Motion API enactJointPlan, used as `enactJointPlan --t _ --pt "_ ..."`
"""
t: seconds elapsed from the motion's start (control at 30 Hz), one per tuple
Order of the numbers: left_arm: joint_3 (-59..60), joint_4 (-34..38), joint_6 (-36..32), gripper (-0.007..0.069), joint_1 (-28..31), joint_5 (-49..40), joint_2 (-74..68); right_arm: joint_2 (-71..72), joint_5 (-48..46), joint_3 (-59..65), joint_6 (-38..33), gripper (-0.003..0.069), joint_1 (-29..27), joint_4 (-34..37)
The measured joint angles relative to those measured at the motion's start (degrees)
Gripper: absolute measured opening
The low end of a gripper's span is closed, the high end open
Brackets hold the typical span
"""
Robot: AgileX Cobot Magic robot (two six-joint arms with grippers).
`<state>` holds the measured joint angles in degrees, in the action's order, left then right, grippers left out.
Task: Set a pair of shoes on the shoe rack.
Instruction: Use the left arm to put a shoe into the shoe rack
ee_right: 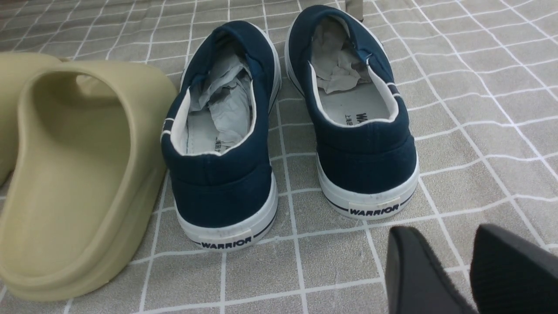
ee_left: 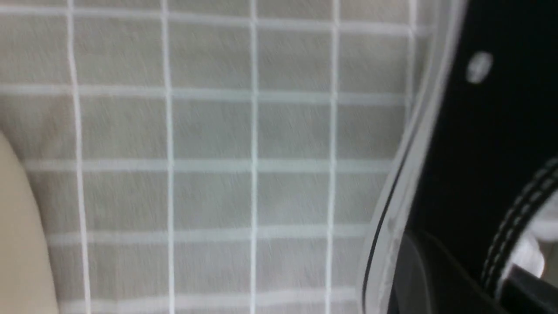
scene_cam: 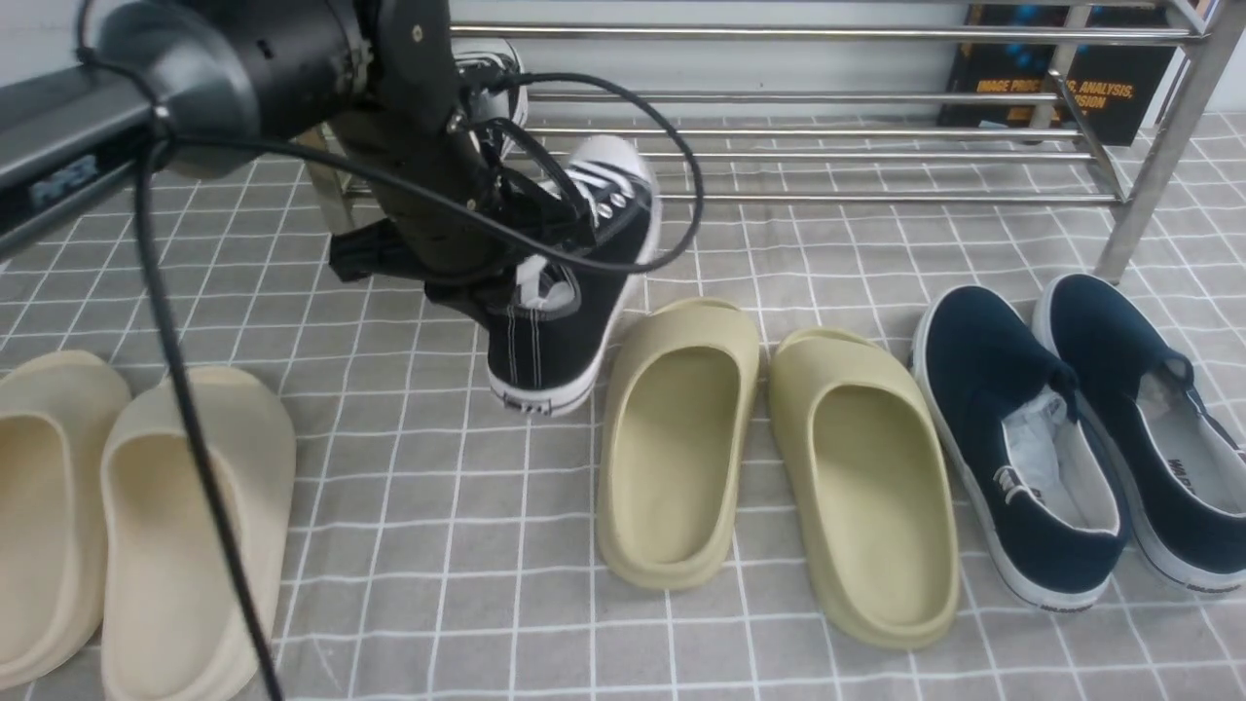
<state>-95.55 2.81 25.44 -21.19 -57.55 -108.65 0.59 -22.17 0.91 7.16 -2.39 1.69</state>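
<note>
My left gripper (scene_cam: 521,277) is shut on the collar of a black canvas sneaker (scene_cam: 574,302) with white laces and a white toe cap. The sneaker is tilted, its toe raised toward the silver shoe rack (scene_cam: 827,34) and its heel low over the mat. In the blurred left wrist view the gripper (ee_left: 479,283) pinches the sneaker's black side (ee_left: 475,152). The second sneaker (scene_cam: 494,68) sits at the rack's left end, mostly hidden behind my arm. My right gripper (ee_right: 442,237) is open and empty, low over the mat in front of the navy shoes; it is out of the front view.
Two olive slippers (scene_cam: 681,438) lie right of the held sneaker. Two navy slip-ons (scene_cam: 1022,448) lie at the right, near the rack's right leg (scene_cam: 1158,166); they also show in the right wrist view (ee_right: 222,131). Two cream slippers (scene_cam: 185,526) lie at the left.
</note>
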Motion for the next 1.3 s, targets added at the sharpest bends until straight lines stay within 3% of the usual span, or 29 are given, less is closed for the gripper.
enactJointPlan --t 0.5,0.9,1.1,1.3 --pt "-18.92 0.4 2.66 -0.0007 2.55 3.68 -13.79 0.0 0.0 0.0 0.0 0.0239 0.0 0.0" --pt "-21.85 0.4 6.53 0.0 3.29 16.4 -18.26 0.0 0.0 0.0 0.0 0.0239 0.0 0.0" --pt "-22.09 0.4 7.42 0.0069 4.31 19.77 -18.26 0.0 0.0 0.0 0.0 0.0239 0.0 0.0" --pt "-22.28 0.33 7.54 0.0205 5.42 20.44 -17.58 0.0 0.0 0.0 0.0 0.0239 0.0 0.0"
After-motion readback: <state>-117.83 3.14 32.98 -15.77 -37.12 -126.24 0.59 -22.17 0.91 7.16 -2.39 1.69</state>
